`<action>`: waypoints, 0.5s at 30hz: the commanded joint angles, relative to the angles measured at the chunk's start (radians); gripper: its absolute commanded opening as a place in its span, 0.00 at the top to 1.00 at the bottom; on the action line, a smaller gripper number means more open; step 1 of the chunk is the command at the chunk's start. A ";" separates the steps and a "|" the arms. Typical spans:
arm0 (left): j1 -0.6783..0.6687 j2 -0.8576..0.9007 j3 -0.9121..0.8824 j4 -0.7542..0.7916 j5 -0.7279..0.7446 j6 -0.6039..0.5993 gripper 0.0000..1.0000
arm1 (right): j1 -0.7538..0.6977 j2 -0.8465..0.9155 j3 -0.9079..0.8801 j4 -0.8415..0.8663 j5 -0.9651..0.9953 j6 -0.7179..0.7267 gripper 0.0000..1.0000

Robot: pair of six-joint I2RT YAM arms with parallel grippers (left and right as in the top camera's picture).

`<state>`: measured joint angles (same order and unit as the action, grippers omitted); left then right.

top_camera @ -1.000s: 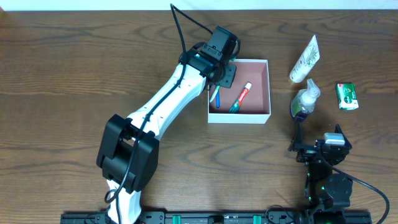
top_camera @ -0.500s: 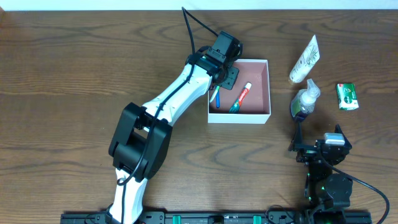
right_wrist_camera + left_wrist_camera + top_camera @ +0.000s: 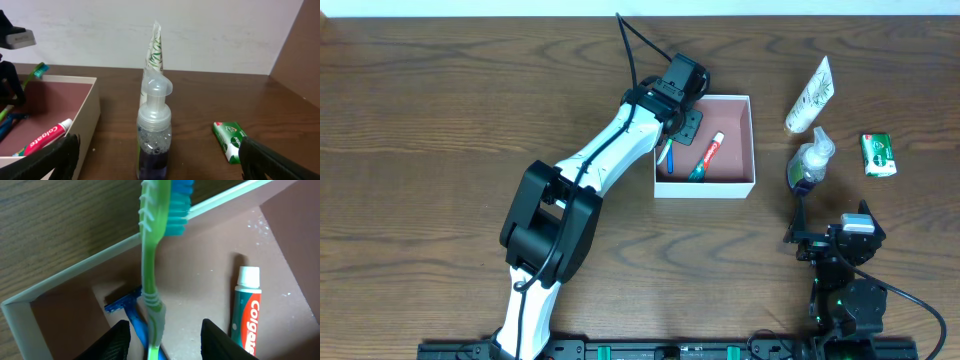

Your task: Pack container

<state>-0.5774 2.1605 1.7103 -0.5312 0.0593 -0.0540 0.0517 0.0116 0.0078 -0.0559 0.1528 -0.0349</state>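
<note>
Wooden tabletop (image 3: pixel 440 120) is holding the container (image 3: pixel 705 188) right of centre, where the left gripper (image 3: pixel 165 340) is hanging half-open, jaws just eased, seemingly releasing the green toothbrush (image 3: pixel 150 255) beside the razor (image 3: pixel 131 311); the right gripper (image 3: pixel 832 225) is waiting wide open, empty.

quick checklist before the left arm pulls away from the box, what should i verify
1. Left gripper jaws clear of the toothbrush: ok, gaps on both sides.
2. Toothbrush fully inside the container: not ok, its head pokes over the wall.
3. Toothpaste and razor lying inside: ok.
4. Right gripper open, empty: ok.
5. Pump bottle, white tube, green packet packed: not ok, on the table.
</note>
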 commanded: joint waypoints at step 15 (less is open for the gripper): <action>0.007 0.030 -0.005 0.000 -0.019 0.008 0.53 | 0.015 -0.006 -0.002 -0.004 0.000 -0.011 0.01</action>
<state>-0.5770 2.1677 1.7107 -0.5293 0.0593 -0.0517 0.0517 0.0116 0.0078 -0.0559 0.1528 -0.0349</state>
